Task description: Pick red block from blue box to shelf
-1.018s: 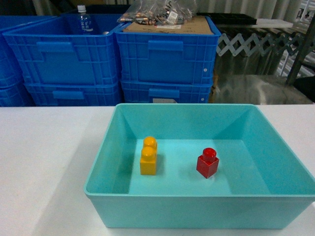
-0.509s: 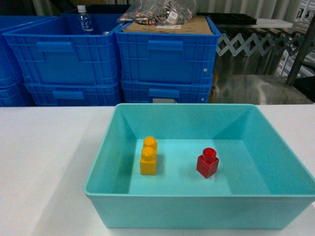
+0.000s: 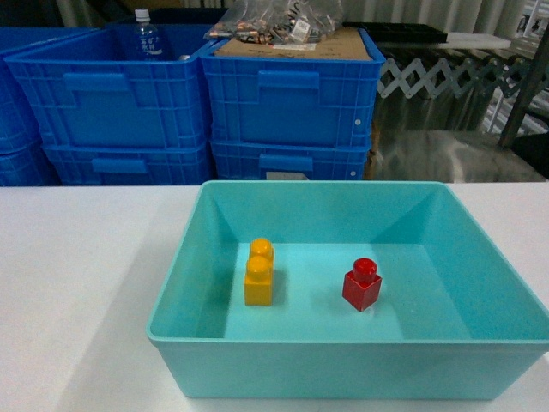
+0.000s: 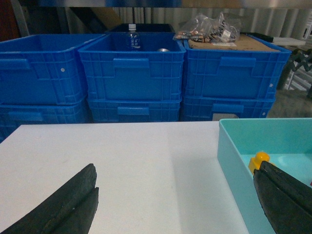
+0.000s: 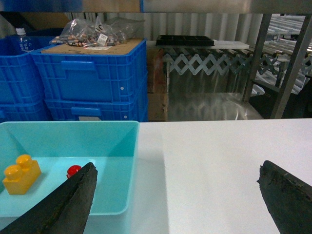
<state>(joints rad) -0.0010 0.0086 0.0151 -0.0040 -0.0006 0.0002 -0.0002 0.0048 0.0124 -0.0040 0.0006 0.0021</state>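
- Now the blue box (image 3: pixel 343 360) sits on the white tabletop (image 3: pixel 77 283); everything below is placed from this box.
- Inside it, on the floor right of centre, stands the red block (image 3: pixel 361 285), upright with its stud on top and touching neither wall.
- Left of the red block, well apart from it and also on the box floor, stands a yellow brick (image 3: pixel 259 273) with two studs.
- Behind the box, beyond the tabletop's far edge, are stacked dark blue crates (image 3: pixel 292 94); one holds a water bottle (image 3: pixel 147 36), another carries cardboard with clear bags (image 3: pixel 279 19) on top.
- Behind and to the right of the box, the right wrist view shows metal posts of the shelf (image 5: pixel 280 63).
- The left end effector (image 4: pixel 175 204) is held back on the near side of the box, pointing level forward, its two dark fingers (image 4: pixel 63 204) spread wide, holding nothing; the yellow brick peeks over the box's near wall in that view.
- The right end effector (image 5: pixel 180 200) is also held back on the near side of the box, pointing level forward, fingers (image 5: pixel 68 202) likewise far apart and empty; the red block shows just past its left finger.
- Neither end effector appears in the head view.
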